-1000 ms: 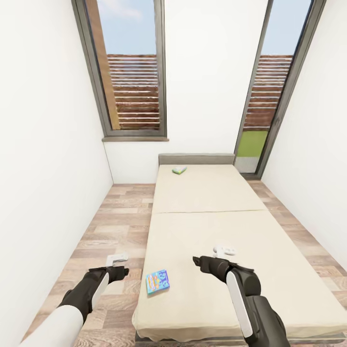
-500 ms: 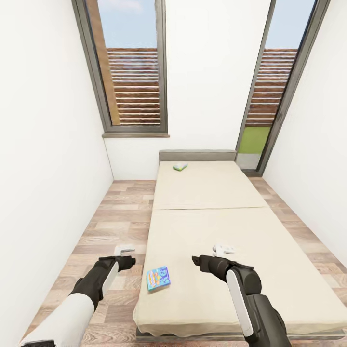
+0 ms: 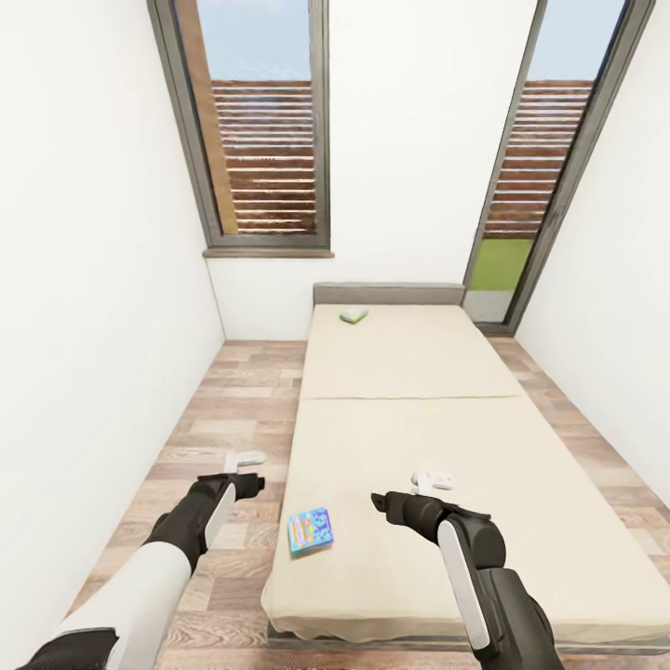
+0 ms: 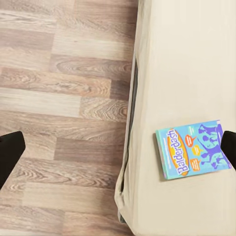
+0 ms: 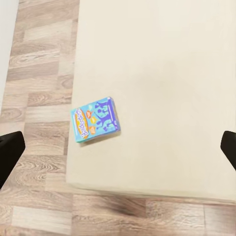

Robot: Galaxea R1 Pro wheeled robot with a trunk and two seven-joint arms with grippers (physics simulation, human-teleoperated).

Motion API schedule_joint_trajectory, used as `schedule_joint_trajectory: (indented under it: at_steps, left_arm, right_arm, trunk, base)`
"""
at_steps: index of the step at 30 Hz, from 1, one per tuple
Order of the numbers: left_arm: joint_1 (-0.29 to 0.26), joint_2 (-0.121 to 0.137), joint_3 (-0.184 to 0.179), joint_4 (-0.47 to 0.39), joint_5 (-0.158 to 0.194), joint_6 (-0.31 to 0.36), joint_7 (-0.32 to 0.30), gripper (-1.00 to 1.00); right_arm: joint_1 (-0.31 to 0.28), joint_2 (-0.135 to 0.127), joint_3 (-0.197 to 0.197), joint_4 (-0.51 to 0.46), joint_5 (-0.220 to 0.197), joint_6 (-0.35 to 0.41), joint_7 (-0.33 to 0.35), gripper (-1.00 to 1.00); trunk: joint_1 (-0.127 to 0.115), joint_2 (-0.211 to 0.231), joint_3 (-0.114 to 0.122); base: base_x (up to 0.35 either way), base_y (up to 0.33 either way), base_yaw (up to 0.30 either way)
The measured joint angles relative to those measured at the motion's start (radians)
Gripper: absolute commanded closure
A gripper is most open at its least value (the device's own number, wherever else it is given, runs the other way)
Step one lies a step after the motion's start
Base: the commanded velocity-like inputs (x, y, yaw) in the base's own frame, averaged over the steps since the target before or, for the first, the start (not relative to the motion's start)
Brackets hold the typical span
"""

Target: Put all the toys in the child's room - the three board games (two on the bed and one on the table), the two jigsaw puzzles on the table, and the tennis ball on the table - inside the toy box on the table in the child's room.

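Board games on bed (image 3: 484, 447): blue box (image 3: 310, 530) lies flat on beige mattress near the bed's foot, close to the edge on the robot's left, tilted slightly; printed face up, title "Balderdash" legible in left wrist view (image 4: 192, 149). Same box in right wrist view (image 5: 96, 119), just inside the mattress edge, wood floor (image 3: 223, 419) beside it. Second box, white-green (image 3: 353, 315), rests at the far end of the mattress, near the grey headboard (image 3: 389, 293), well apart from the blue one.

Left gripper (image 3: 244, 460) hangs over the floor just beside the bed, jaws spread wide, nothing between them; dark fingertips (image 4: 9, 152) sit at opposite edges of the wrist view w/ the blue box partly under one of them. Right gripper (image 3: 432, 481) hangs over the mattress, right of the blue box, not touching it; jaws likewise wide apart and empty, fingertips (image 5: 10, 152) at opposite sides of its wrist view.

Bkgd: white walls, tall window (image 3: 261, 140) at left, glazed door (image 3: 530, 186) at right beyond the headboard.
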Motion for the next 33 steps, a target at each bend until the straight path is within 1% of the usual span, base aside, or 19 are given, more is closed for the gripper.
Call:
schedule_joint_trajectory:
  at_steps: [25, 28, 29, 33]
  left_arm:
    - [-0.004, -0.001, -0.005, 0.003, 0.0, -0.012, -0.001, -1.0]
    - [-0.004, -0.003, -0.013, 0.003, 0.0, -0.012, -0.001, -1.0]
    - [-0.004, -0.003, -0.022, 0.003, 0.0, -0.012, 0.0, -1.0]
    - [-0.005, -0.005, -0.038, 0.0, 0.001, -0.012, 0.001, -1.0]
  right_arm:
    - [0.0, 0.001, -0.001, 0.007, 0.001, -0.007, -0.003, -1.0]
    - [0.0, 0.0, -0.001, 0.007, 0.001, -0.007, -0.003, -1.0]
    - [0.0, 0.0, -0.001, 0.007, 0.001, -0.007, -0.003, -1.0]
    - [0.0, 0.001, -0.001, 0.008, 0.001, -0.01, -0.003, -1.0]
  trunk:
    - [0.0, 0.0, -0.041]
    - [0.0, 0.0, -0.046]
    - [0.0, 0.0, -0.047]
    - [0.0, 0.0, -0.054]
  base:
    - [0.0, 0.0, 0.009]
    - [0.0, 0.0, 0.0]
    - [0.0, 0.0, 0.0]
    - [0.0, 0.0, 0.0]
